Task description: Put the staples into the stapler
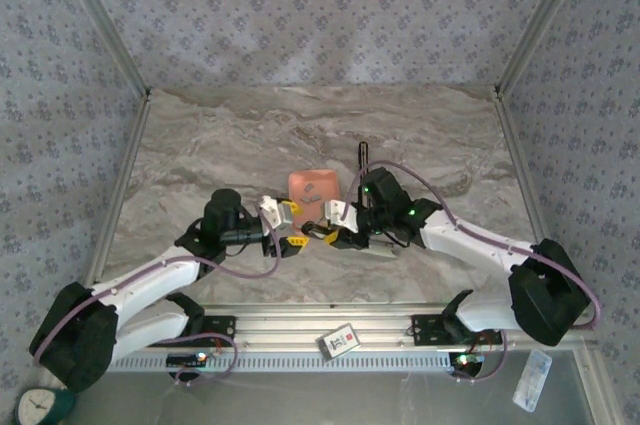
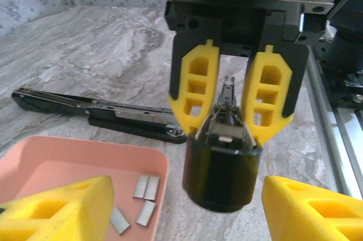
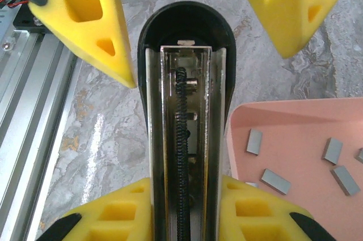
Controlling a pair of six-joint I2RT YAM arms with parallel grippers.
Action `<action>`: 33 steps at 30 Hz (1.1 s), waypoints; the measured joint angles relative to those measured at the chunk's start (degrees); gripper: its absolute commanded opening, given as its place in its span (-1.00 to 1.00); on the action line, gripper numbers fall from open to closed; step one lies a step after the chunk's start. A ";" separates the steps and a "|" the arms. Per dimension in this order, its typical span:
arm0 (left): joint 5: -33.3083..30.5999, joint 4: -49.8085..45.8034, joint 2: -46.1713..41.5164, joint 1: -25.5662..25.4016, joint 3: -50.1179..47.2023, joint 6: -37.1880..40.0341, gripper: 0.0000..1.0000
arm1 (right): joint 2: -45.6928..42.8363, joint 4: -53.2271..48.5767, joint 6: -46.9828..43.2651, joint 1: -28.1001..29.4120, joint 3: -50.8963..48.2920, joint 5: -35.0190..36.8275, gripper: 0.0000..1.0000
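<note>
Staples (image 3: 275, 180): loose grey strips lying flat inside the pink tray (image 3: 295, 133).
Stapler (image 3: 181, 110): opened, spring channel bare, just beside the tray.
Right gripper (image 3: 184, 187): fingers pinching the stapler's channel.
Left gripper (image 2: 187, 184): fingers spread, one above the tray.

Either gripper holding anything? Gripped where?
The right gripper clamps the stapler by the two long sides of its open magazine channel. The left gripper holds nothing; it stands open, flanking the stapler's rounded end.
</note>
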 measured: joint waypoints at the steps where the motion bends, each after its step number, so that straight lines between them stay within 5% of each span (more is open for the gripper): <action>1: 0.46 0.04 0.11 -0.13 0.00 0.02 0.37 | 0.22 0.09 -0.02 0.20 0.00 0.02 -0.97; 22: 3.67 1.16 1.33 -1.31 0.07 -0.15 -0.17 | 1.66 2.23 -0.46 2.25 0.04 0.02 -0.95; 33: 2.93 -11.26 -0.76 -1.97 4.70 4.39 -0.72 | -0.52 5.20 3.04 3.08 -1.92 0.90 -0.31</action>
